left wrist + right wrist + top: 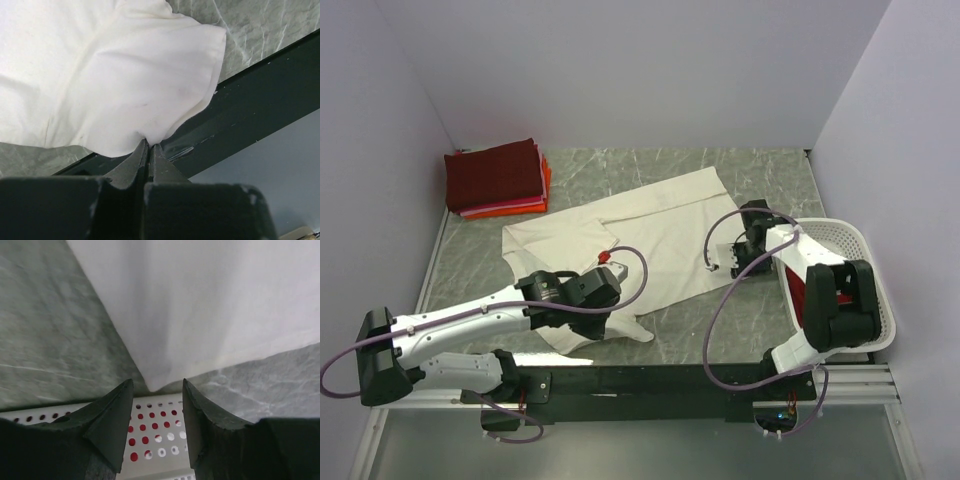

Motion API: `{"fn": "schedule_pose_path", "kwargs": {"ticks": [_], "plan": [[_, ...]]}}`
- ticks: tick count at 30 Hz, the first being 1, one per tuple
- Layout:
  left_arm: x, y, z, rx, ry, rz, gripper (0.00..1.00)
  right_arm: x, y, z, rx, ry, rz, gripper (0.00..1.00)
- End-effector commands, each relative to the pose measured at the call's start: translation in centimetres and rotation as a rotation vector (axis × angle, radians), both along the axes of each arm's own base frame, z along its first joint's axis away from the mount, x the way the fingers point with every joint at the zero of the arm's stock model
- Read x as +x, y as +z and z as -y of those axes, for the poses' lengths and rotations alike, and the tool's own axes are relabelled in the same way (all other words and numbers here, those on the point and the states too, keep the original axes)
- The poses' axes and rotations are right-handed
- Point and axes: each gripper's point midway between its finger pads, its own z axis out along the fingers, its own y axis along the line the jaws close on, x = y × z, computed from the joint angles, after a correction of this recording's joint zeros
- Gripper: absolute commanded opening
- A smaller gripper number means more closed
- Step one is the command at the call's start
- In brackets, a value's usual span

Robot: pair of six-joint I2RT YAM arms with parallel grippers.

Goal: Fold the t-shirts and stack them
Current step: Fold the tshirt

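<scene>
Pinching the near corner of the cream-white t-shirt (650, 235), my left claw (149, 146) is clamped fully together on a fold of cloth at the near edge of the table (760, 170). My right claw (156, 390) stands about half apart and grips nothing. The shirt's right-hand corner pokes into the gap between its fingers, straight ahead, and as far as I can see neither pad touches it. My next move seems to hang on that: the corner lies dead centre in the gap, so a plain squeeze should take it. The shirt is spread flat mid-table, its long axis slanting from near left toward far right, and my right arm is clearly the nearer one to that corner. The white basket (850, 230) sits just beside my right claw at the right edge. The folded stack (495, 178) of maroon, red and orange shirts lies in the far left corner, well apart
</scene>
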Motion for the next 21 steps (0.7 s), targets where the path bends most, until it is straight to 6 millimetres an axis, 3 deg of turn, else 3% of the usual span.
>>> {"fn": "schedule_pose_path", "kwargs": {"ticks": [1,12,21], "plan": [[0.2,0.3,0.2,-0.045,-0.028,0.01,0.01,2.0,0.6,2.6,-0.157,-0.014,0.072,0.51],[0.4,0.3,-0.2,-0.059,-0.022,0.007,0.01,0.3,-1.9,3.5,-0.204,-0.014,-0.024,0.47],[0.6,0.6,0.3,-0.073,-0.021,0.005,0.01,0.7,-4.2,4.2,-0.232,-0.053,-0.033,0.43]]}}
